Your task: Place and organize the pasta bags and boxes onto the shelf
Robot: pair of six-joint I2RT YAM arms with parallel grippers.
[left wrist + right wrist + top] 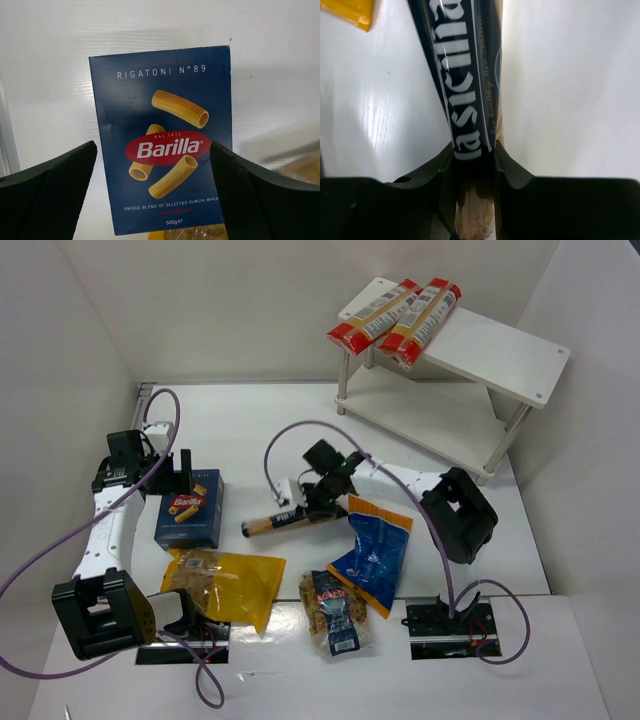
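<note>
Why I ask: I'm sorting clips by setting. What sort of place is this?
Likely a robot test bench, not a kitchen: white walls box in the table, left arm and right arm are bolted at its edge, and red-ended pasta packs lie on a white shelf.

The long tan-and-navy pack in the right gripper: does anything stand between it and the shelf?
Yes, the right arm and its gripper are between the long tan-and-navy pack and the shelf. Two red-ended packs lie on the top board's left end only.
</note>
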